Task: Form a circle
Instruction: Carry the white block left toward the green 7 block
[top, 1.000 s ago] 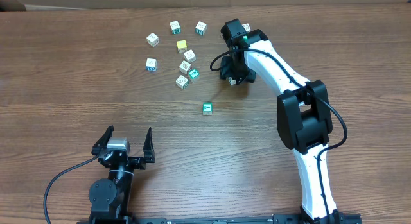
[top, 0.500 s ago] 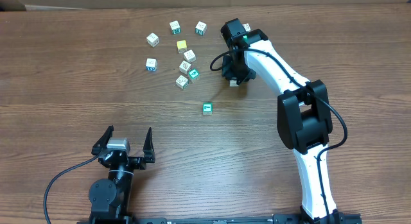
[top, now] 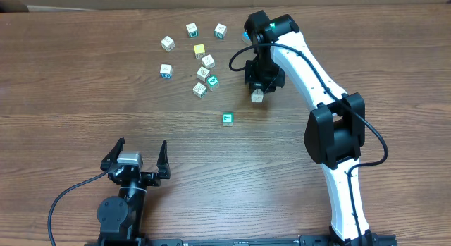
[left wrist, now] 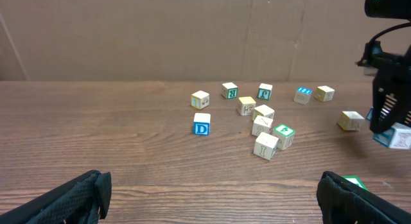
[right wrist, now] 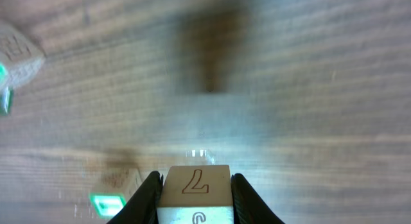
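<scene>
Right wrist view: right pincer (right wrist: 195,189) tight around a whitish cube (right wrist: 194,180) with a 7; left pincer (top: 141,146) wide apart.

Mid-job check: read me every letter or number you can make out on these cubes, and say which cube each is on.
"7": top face of the held cube, between the right gripper fingers.
"D": in blue, on the near cube.
"C": on the far cube.
"8" or "B", cannot tell which: on a whitish cube near the back.
Most of the rest: too small or blurred to read.
</scene>
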You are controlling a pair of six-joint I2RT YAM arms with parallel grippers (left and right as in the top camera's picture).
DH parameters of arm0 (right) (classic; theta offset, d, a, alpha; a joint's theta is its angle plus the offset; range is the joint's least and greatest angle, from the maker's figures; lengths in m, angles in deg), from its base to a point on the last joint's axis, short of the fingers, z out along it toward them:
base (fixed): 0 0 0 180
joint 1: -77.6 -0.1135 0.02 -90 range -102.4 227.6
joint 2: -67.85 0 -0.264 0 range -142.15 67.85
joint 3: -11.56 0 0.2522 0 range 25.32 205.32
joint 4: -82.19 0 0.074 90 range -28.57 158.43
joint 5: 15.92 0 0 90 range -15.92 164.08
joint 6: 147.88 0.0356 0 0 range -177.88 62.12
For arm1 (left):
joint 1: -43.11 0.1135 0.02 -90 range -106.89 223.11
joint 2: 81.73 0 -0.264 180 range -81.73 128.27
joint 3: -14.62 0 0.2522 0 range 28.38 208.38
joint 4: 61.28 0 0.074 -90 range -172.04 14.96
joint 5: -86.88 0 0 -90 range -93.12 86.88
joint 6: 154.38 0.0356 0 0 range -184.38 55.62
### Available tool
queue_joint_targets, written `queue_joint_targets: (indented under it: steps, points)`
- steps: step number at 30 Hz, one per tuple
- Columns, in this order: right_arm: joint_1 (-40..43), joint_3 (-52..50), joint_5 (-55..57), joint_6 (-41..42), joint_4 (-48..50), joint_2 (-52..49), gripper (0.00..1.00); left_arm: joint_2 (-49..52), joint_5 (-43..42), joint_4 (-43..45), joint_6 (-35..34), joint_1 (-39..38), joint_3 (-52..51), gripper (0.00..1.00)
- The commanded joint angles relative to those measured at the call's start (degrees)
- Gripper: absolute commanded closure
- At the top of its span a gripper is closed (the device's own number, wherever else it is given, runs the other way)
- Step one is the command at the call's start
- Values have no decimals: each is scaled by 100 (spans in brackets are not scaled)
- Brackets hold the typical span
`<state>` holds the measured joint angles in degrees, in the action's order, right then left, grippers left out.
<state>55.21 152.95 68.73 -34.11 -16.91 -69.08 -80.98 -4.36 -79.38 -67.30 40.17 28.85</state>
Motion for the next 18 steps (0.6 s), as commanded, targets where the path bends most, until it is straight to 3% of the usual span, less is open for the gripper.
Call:
queue_joint_targets:
  steps: [1,4,18]
  points:
    - [-79,101,-295,17,-98,31,80,-48,15,-11,83,39,-20,0]
    - [-85,103,-295,22,-295,31,86,-48,15,-11,83,39,-20,0]
    - [-286,103,-439,170,-1174,1027,88,-48,15,-11,83,39,-20,0]
